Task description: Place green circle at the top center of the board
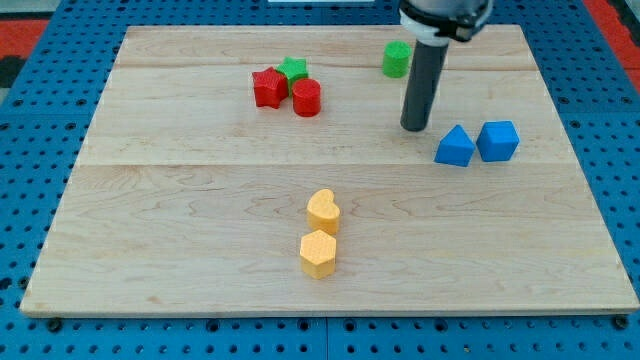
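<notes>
Progress looks close to finished but not quite: the green circle (397, 59) sits at the far edge of the board (200, 250), a little right of its middle, so a short push leftward seems to remain. My tip (415, 127) rests just nearer than the circle and slightly right of it, apart from it, with the blue blocks (477, 143) to its right. No jaws exist on this rod, so none to report.
</notes>
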`<state>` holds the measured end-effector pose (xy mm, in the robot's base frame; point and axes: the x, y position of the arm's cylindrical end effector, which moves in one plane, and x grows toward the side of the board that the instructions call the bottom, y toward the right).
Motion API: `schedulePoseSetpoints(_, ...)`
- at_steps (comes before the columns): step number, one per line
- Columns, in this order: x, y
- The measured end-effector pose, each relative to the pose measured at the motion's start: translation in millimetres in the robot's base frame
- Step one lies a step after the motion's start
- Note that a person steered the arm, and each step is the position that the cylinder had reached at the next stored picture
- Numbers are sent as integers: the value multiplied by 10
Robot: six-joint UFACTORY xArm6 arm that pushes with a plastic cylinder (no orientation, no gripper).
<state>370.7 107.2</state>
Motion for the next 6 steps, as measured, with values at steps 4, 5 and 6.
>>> schedulePoseSetpoints(4, -823, 219)
schedulePoseSetpoints(5, -915, 195)
schedulePoseSetpoints(6, -1035, 33)
